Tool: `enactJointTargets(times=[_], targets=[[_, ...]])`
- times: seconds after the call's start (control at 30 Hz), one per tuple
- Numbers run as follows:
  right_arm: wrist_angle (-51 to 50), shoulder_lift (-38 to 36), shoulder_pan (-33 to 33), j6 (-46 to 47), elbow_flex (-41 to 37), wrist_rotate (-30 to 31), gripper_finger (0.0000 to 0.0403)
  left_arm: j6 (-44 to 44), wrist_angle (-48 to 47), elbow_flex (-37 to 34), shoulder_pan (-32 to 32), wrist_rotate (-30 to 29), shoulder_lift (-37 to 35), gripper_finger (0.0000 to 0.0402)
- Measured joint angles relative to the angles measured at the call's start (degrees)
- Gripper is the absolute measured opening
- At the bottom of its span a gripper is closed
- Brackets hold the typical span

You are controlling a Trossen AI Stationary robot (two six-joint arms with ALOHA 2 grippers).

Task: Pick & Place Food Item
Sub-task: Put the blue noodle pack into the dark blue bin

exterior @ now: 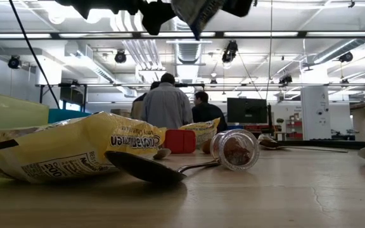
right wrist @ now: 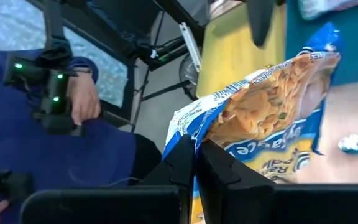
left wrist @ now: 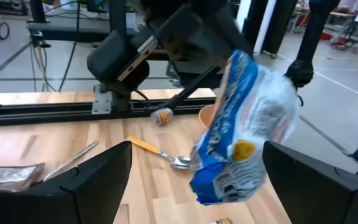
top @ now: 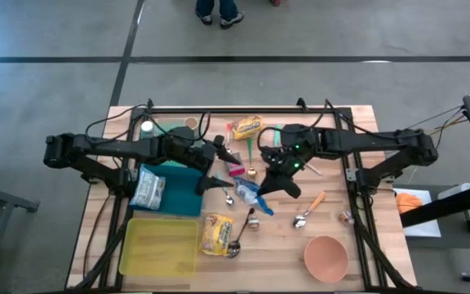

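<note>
A blue and white bag of food (top: 250, 194) hangs over the middle of the table, with my right gripper (top: 269, 184) shut on it. In the right wrist view the bag (right wrist: 272, 106) shows pale pieces through its clear front. My left gripper (top: 217, 170) stands open just left of the bag and points toward it. In the left wrist view the bag (left wrist: 247, 124) hangs ahead of that gripper (left wrist: 196, 149), between the lines of its two fingers and apart from them. The low view shows the bag (exterior: 195, 12) high above the tabletop. My right gripper pinches the bag's upper edge (right wrist: 194, 132) between its two shut fingers. The fingers come from the table's right side, slanting down. The bag hangs below them, clear of the table.
A teal bin (top: 182, 196) holding a pale bag and a yellow tray (top: 160, 245) lie at the near left. A yellow noodle pack (top: 216, 233), spoons (top: 243, 233), an orange-handled spoon (top: 308, 211), a small jar (top: 347, 217) and a pink bowl (top: 326, 257) lie near the front. People stand beyond the table.
</note>
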Motion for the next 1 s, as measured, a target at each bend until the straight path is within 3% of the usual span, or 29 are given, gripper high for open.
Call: enactJointTargets(times=[0.4, 0.67, 0.8, 1.0], targets=[[-0.4, 4.6, 0.7, -1.9, 5.8, -2.4, 0.0008, -2.6, -0.1, 0.0, -0.3, 8.0, 0.0, 0.0369], [0.1, 4.3, 0.7, -2.9, 6.1, -2.1, 0.0008, -3.5, -0.1, 0.0, -0.3, 9.3, 0.0, 0.0363], [1.0, 4.5, 0.7, -3.0, 6.1, -2.1, 0.0008, -3.5, 0.0, 0.0, -0.3, 9.3, 0.0, 0.0325], [1.8, 4.4, 0.7, -3.2, 6.1, -2.0, 0.0008, -3.4, 0.1, 0.0, -0.3, 9.3, 0.0, 0.0219]])
